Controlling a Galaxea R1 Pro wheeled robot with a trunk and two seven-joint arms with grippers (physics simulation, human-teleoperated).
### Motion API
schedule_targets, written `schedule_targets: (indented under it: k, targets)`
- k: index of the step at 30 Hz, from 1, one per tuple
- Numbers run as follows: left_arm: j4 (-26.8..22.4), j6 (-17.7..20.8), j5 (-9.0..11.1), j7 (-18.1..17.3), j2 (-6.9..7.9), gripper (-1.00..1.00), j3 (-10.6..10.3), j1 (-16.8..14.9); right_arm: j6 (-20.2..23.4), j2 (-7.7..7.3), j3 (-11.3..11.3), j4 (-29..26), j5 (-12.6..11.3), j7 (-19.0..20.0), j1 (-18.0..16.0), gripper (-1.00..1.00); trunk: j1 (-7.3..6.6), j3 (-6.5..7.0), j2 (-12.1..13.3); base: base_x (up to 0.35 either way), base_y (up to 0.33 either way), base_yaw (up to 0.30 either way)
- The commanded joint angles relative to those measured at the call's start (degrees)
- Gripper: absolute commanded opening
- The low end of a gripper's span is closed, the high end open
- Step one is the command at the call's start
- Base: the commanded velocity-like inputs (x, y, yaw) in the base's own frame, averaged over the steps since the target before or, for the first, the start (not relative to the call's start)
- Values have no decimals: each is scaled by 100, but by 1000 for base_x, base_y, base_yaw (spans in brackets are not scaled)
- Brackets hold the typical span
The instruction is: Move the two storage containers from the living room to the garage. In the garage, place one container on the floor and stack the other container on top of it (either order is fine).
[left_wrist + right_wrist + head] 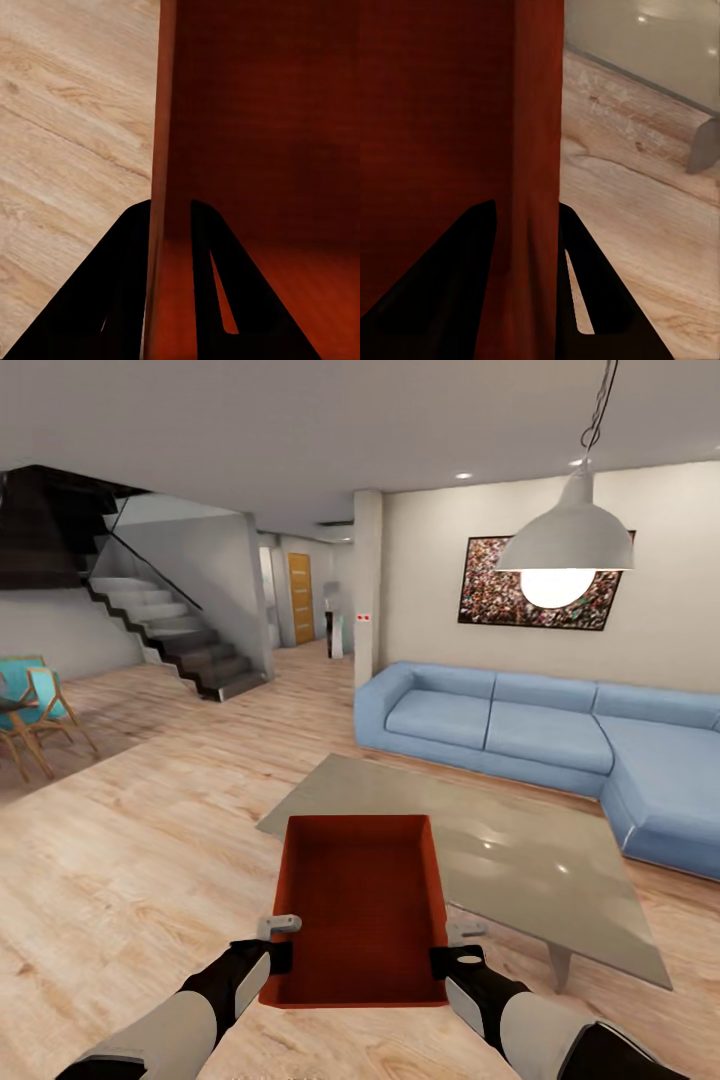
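Matt plastic bin (365,905); glossy table (520,860); wood-plank floor (130,860).

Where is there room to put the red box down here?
Bare wood floor lies open between the glass table and the chairs by the stairs. The tabletop looks free too. It is tighter between the table and the blue sofa.

At lower centre, my left gripper (281,940) and right gripper (455,947) pinch opposite walls of one storage container (362,900); the blue sofa (540,735) sits at right.
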Motion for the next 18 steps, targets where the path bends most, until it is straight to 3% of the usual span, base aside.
schedule_targets:
  k: [1, 18]
  targets:
    - [7, 47, -65, 90, 6, -100, 54, -1, -105, -18, -56, -12, 69, -53, -7, -100, 3, -13, -14, 0, 0, 283]
    - [7, 46, -65, 90, 6, -100, 54, -2, -107, -22, -56, -10, 68, -53, -7, -100, 3, -13, -14, 0, 0, 283]
